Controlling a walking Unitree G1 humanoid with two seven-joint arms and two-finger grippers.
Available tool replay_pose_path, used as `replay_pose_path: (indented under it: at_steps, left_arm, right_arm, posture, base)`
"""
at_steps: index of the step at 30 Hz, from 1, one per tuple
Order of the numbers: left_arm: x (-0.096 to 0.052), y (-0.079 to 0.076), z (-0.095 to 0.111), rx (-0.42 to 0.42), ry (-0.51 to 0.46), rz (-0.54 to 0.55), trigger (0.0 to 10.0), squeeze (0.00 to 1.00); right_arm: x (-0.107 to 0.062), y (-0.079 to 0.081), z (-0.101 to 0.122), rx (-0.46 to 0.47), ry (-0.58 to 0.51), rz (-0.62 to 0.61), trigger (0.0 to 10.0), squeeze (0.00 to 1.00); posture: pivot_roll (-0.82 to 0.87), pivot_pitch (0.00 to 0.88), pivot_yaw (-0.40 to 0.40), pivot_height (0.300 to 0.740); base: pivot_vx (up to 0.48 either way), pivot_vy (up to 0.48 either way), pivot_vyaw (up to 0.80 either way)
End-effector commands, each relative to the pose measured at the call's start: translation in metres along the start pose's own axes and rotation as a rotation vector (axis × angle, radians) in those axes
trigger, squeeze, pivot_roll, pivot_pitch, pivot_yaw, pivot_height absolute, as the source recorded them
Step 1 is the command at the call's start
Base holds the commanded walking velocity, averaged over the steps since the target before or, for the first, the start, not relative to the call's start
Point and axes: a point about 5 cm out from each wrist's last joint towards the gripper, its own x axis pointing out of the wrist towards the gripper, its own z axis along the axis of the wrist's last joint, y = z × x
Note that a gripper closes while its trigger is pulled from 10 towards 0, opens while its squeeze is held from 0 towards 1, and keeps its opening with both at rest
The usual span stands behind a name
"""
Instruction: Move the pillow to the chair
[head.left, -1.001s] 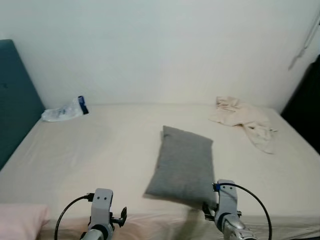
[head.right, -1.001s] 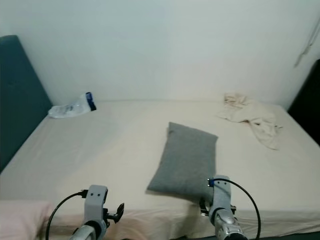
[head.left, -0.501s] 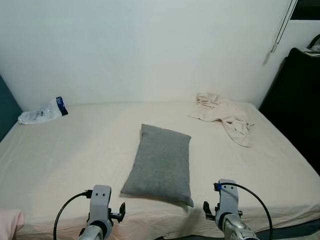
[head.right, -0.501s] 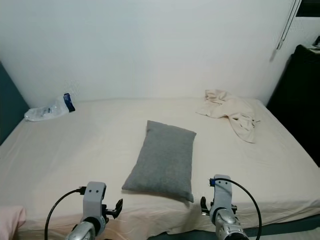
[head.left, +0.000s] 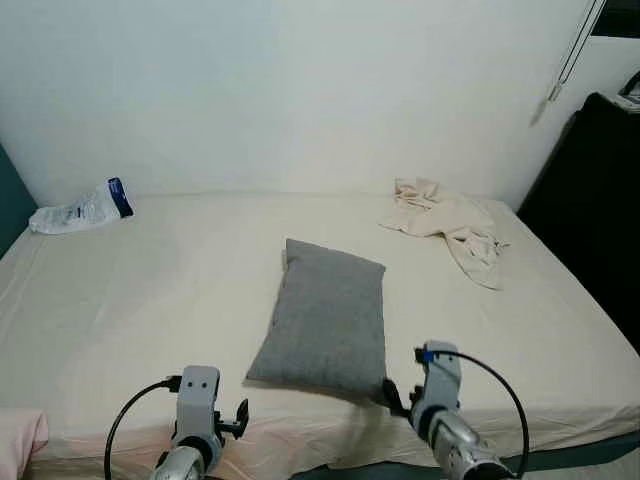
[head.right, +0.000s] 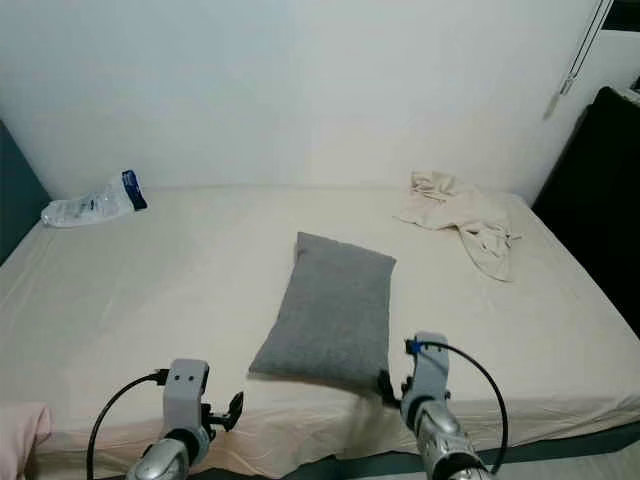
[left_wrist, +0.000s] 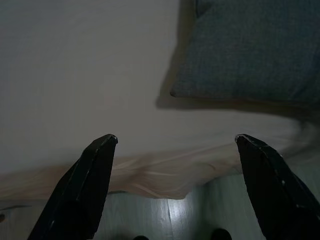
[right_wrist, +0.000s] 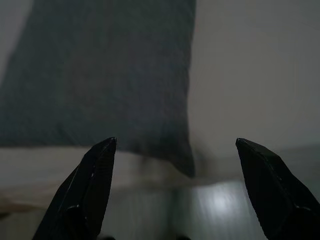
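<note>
Pillow (head.left: 325, 318): grey, lying flat on the bed, just below the middle of the left eye frame, its long side running away from the camera, its near corner close to the bed's front edge.
Bed (head.left: 150, 300): covered by a cream sheet that spans most of the head frames, from the white wall down to the lower edge.
Left hand (left_wrist: 175, 187): low at lower left of the head frames; in its wrist view the two black fingers stand wide apart with nothing between them, over the sheet's wrinkled front edge, with the pillow's near corner beyond.
Right hand (right_wrist: 175, 187): low at lower right of centre, just beside the pillow's near right corner; its wrist view shows the fingers spread and holding nothing, the pillow's grey cloth ahead and the pale floor under the bed edge.
Plastic bag (head.left: 75, 212): upper left, against the wall.
Crumpled cloth (head.left: 450, 225): beige, upper right on the bed.
Pink fabric (head.left: 18, 438): lower left corner of the head views.
</note>
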Motion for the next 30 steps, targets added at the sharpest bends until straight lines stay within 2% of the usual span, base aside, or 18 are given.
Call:
replay_pose_path:
  at_steps: [1,8,13,16,27,30]
  left_arm:
    - [0.0006,-0.0012,0.0025,-0.008,-0.015,-0.006,10.0,0.0]
    - [0.0014,-0.0029,0.0044,-0.016,-0.027,-0.007,10.0,0.0]
    - [0.0018,-0.0027,0.0064,-0.007,-0.038,-0.006,10.0,0.0]
    - [0.0015,-0.0024,0.0062,-0.033,-0.041,0.004,10.0,0.0]
    - [0.0024,-0.0024,0.0083,-0.016,-0.047,-0.004,10.0,0.0]
    - [0.0025,-0.0032,0.0084,-0.018,-0.048,-0.008,10.0,0.0]
  right_arm:
    - [0.0002,-0.0005,0.0023,0.026,-0.017,0.001,10.0,0.0]
    - [0.0008,-0.0017,0.0057,0.024,-0.024,0.004,10.0,0.0]
    - [0.0005,-0.0022,0.0045,0.02,-0.018,0.006,10.0,0.0]
    - [0.0004,-0.0019,0.0037,0.016,-0.014,0.006,10.0,0.0]
    - [0.0002,-0.0015,0.0021,0.011,-0.008,0.007,10.0,0.0]
    - [0.0001,-0.0014,0.0017,0.009,-0.007,0.008,10.0,0.0]
  posture:
    - [0.06,0.0,-0.031,0.736]
    - [0.06,0.0,-0.036,0.736]
    - [0.06,0.0,-0.038,0.736]
    - [0.06,0.0,-0.036,0.736]
    - [0.06,0.0,-0.034,0.736]
    - [0.06,0.0,-0.035,0.736]
  base:
    - [0.266,0.0,0.0]
    - [0.273,0.0,0.0]
    - [0.0,0.0,0.0]
    - [0.0,0.0,0.0]
    - [0.0,0.0,0.0]
    - [0.254,0.0,0.0]
